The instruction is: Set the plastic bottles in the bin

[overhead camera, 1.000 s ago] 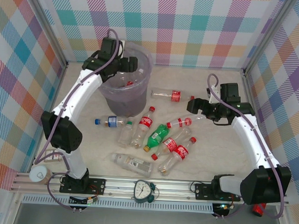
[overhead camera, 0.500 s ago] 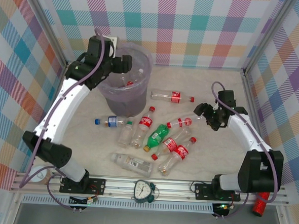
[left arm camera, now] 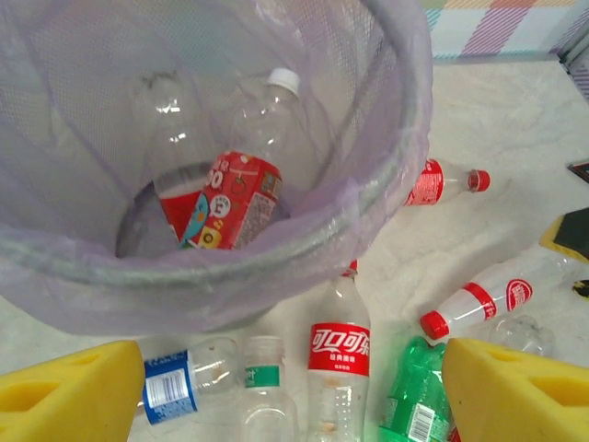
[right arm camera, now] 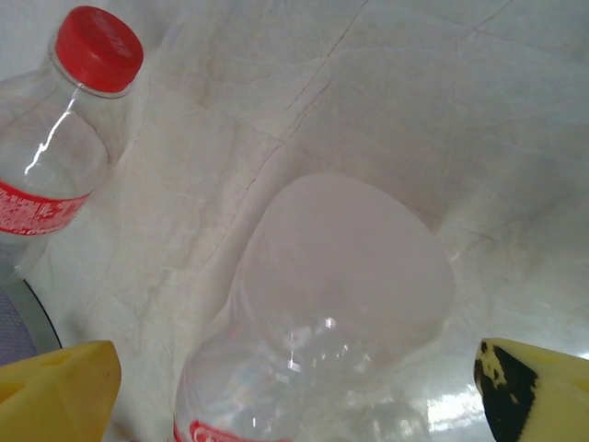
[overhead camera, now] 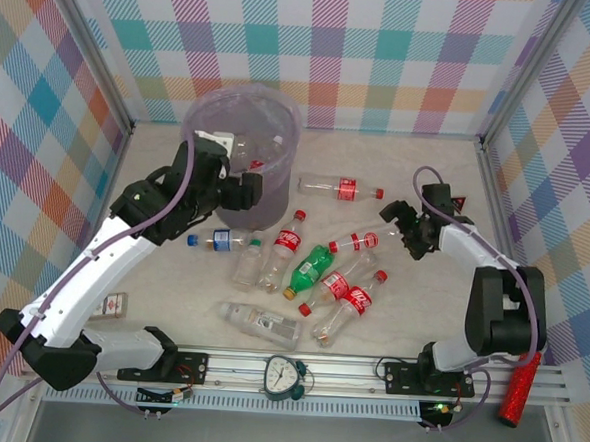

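Lilac plastic film lines the large round bin (overhead camera: 278,165), the landmark for everything here. Against the bin's near-left wall hangs the left claw (overhead camera: 245,190), its yellow fingers (left arm camera: 64,391) spread wide with nothing between them. Inside the bin lie a clear red-labelled plastic bottle (left arm camera: 230,198) and a clear white-capped bottle (left arm camera: 265,110). On the table (overhead camera: 419,319), just in front of the bin and spreading to its right, lie the loose clear plastic bottles (overhead camera: 285,245). Most are red-labelled and red-capped. One green bottle (overhead camera: 312,267) lies among them, and another red-capped bottle (overhead camera: 339,189) lies alone just right of the bin's wall. Well right of the bin, the right claw (overhead camera: 407,226) is spread wide and empty over the rounded base of a clear red-labelled bottle (right arm camera: 340,276).

Empty, these bottles are probably very light, thin-walled and smooth. They should dent under a hard squeeze and roll or skid when nudged. Gripping across the labelled middle of the body looks safer than the tapering neck.

Since a second ago, the left arm (overhead camera: 102,259) has drawn back from above the bin's rim to its near side and risen a little. The right arm (overhead camera: 474,247) has tucked its elbow back while its claw has sunk much lower. The loose bottles lie where they lay.
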`<state>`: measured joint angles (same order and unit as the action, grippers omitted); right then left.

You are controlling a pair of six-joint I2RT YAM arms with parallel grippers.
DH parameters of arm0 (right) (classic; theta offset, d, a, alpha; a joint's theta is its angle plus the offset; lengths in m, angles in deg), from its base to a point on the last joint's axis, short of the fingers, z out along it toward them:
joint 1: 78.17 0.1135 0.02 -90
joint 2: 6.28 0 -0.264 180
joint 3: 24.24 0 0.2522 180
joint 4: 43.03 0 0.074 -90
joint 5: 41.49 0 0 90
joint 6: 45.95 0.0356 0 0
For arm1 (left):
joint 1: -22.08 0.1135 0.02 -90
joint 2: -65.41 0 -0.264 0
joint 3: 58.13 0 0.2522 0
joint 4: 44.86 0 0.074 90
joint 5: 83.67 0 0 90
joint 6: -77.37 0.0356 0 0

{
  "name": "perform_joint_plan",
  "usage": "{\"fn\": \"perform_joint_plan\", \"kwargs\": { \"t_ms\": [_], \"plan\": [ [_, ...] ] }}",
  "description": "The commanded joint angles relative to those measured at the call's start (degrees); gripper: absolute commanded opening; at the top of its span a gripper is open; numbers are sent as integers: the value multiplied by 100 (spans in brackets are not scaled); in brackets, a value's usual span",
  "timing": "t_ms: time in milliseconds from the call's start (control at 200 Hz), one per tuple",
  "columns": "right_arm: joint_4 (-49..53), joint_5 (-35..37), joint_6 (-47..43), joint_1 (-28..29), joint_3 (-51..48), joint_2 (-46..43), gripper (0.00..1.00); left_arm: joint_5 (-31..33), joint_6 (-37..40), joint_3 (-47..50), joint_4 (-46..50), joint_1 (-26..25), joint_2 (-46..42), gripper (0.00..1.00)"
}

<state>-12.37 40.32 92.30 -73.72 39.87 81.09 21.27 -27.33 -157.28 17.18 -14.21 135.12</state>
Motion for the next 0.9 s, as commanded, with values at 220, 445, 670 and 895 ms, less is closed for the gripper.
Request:
{"fn": "perform_joint_plan", "kwargs": {
  "t_ms": [220, 445, 670, 895],
  "plan": [
    [-835, 188, 583, 227, -182, 662, 98, 386, -38, -372, -63, -429, 286, 83],
    [-1032, 285, 549, 232, -332, 695, 85, 344, -14, -370, -127, -440, 394, 83],
    [-962, 439, 457, 211, -213, 640, 73, 334, -33, -313, -143, -440, 377, 83],
    [-839, 517, 362, 140, -32, 496, 65, 320, -33, -334, -89, -444, 386, 83]
  ]
}}
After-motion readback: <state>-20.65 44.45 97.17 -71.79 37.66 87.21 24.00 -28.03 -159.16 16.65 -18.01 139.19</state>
